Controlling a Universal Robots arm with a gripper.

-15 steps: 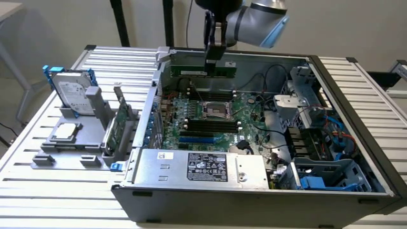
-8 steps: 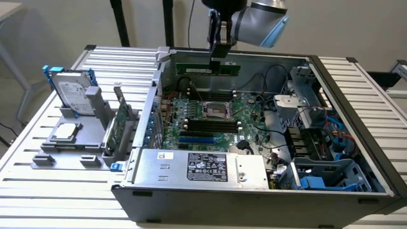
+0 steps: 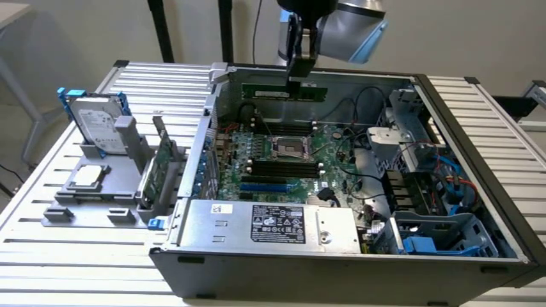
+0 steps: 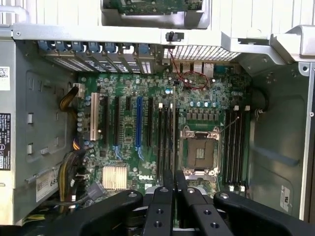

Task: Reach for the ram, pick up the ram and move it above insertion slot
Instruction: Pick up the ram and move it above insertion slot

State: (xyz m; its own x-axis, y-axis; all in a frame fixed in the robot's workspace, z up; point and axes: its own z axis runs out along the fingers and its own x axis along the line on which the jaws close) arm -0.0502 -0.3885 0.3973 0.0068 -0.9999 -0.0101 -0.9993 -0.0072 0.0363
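This looks like a robotics lab or test workshop. An opened grey metal desktop computer case (image 3: 341, 192) with its green motherboard (image 3: 282, 160) exposed lies on a slatted aluminium worktable (image 3: 153, 80). At the frame's left, a grey plastic fixture (image 3: 98, 185) holds a silver hard drive (image 3: 96, 125) upright. Black metal stand legs (image 3: 162, 29) rise at upper left.

Open PC case (image 3: 477, 166) w/ motherboard (image 4: 147, 128) (hard drive (image 3: 96, 125) beside).

Ram (image 3: 284, 92): thin green stick, pale label, horizontal, raised above open case's far side.
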